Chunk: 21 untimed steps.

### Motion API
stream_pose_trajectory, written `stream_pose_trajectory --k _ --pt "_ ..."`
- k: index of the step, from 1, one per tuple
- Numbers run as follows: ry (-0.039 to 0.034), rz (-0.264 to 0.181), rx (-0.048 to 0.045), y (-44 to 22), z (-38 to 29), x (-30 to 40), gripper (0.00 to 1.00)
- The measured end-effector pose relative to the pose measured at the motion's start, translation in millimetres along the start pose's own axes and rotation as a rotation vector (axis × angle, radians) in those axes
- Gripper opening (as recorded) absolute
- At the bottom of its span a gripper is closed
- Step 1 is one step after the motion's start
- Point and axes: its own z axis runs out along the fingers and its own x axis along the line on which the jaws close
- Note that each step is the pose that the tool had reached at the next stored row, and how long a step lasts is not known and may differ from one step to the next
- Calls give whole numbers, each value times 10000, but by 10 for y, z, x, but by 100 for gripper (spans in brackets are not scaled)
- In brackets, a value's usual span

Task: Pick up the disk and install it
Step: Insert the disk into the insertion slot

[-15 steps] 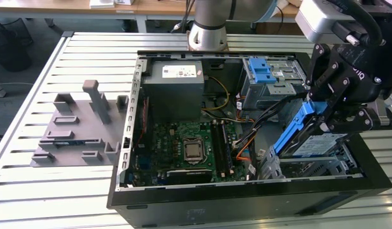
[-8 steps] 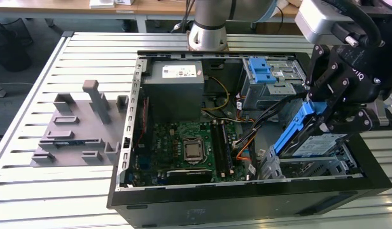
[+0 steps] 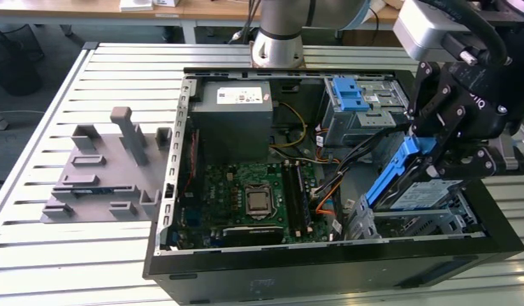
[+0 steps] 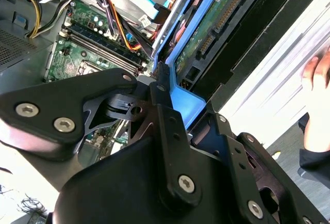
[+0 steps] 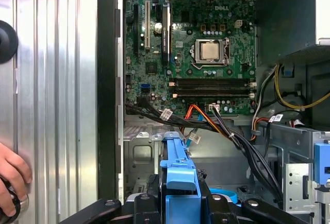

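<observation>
The disk, a silver drive with a white label in a blue carrier frame, hangs tilted over the grey drive cage at the front corner of the open computer case, on the exterior view's right. My gripper is shut on the upper end of its blue frame. In the second wrist view the gripper clamps the blue frame, and the disk shows its green circuit side. In the first wrist view the gripper holds the blue carrier of the disk above the cage.
Inside the case lie the motherboard, a grey power-supply box, a drive bay with a blue latch and loose cables. A grey fixture sits on the slatted table. A person's hand rests beside the case.
</observation>
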Motion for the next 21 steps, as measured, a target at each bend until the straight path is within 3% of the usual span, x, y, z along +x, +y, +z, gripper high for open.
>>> stream_pose_trajectory --k 21 --pt "0 0 0 -1 48 1 36"
